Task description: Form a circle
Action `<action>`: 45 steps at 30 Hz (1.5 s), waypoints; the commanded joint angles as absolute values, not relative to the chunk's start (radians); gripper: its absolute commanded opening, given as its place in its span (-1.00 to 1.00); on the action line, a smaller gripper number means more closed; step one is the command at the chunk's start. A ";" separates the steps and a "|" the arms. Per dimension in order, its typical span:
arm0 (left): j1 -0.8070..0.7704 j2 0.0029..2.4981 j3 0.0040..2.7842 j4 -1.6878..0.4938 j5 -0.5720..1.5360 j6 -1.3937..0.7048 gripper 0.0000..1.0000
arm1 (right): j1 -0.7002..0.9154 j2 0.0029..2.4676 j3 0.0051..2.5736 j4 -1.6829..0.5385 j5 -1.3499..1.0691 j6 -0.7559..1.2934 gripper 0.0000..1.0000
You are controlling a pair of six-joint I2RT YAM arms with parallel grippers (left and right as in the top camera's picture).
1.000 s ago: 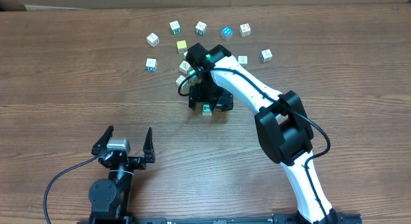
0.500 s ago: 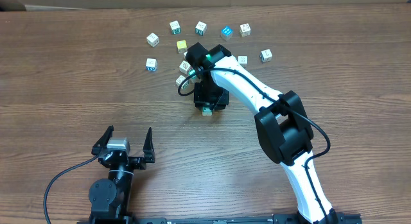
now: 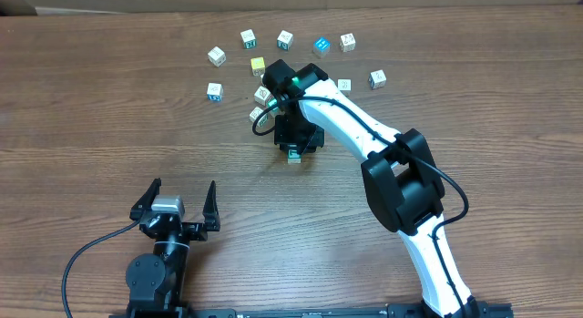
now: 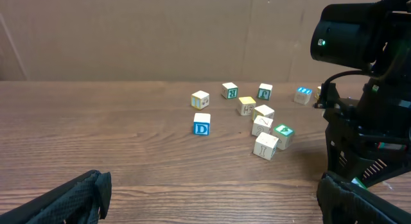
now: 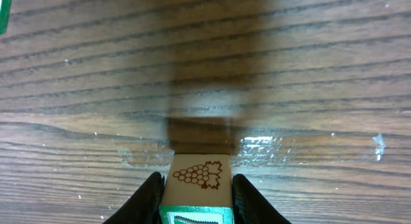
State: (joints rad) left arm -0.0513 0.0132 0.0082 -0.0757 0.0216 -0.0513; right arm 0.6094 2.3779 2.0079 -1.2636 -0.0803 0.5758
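A brown wood-grain table (image 3: 474, 72) is filling the overhead view. The white-and-black right arm (image 3: 351, 117) is reaching from the near right edge toward the far middle of the table. Its right gripper (image 3: 293, 148) is pointing down at the wood. The black left gripper (image 3: 180, 192) is sitting at the near left, well apart from every cube, with its fingers (image 3: 212, 192) spreading wide around nothing.

Small scattered letter cubes (image 3: 285, 39) are lying in a loose arc across the far side of the table. A blue-lettered one (image 4: 201, 126) is standing off to the left of them.

The circle (image 4: 262, 126), a tight group of three whitish cubes and one green-topped cube, is sitting inside that arc. It is just beside the right gripper on its far left side, and in the overhead view the arm is partly hiding it.

In the right wrist view, the two black fingers (image 5: 149, 199) are pinching a whitish cube with a grape-bunch picture (image 5: 196, 174) by its two sides. Whether this cube is touching the table or hanging just above it, the pictures are not showing.
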 commanded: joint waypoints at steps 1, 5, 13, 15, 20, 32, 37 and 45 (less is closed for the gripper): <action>-0.044 0.005 0.005 -0.078 0.019 -0.036 1.00 | 0.609 2.385 2.004 -1.249 -0.054 0.577 -0.38; -0.044 0.005 0.005 -0.078 0.019 -0.036 0.99 | 0.609 2.385 2.004 -1.246 -0.054 0.577 -0.38; -0.044 0.005 0.005 -0.078 0.019 -0.036 0.99 | 0.609 2.385 2.004 -1.246 -0.054 0.577 0.20; -0.044 0.005 0.005 -0.078 0.019 -0.036 1.00 | 0.609 2.385 2.004 -1.244 -0.054 0.577 0.46; -0.044 0.005 0.005 -0.078 0.019 -0.036 0.99 | 0.592 2.384 2.072 -1.260 -0.066 0.576 0.68; -0.044 0.005 0.005 -0.078 0.019 -0.036 0.99 | 0.493 2.385 2.381 -1.377 -0.064 0.527 0.88; -0.044 0.005 0.005 -0.078 0.019 -0.036 0.99 | 0.435 2.385 2.383 -1.361 -0.060 0.527 0.93; -0.044 0.005 0.005 -0.078 0.019 -0.036 0.99 | 0.392 2.385 2.382 -1.336 -0.019 0.492 1.00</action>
State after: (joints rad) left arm -0.0513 0.0132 0.0082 -0.0757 0.0216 -0.0509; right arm 0.3927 2.3894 2.3623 -1.3434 -0.0502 0.5217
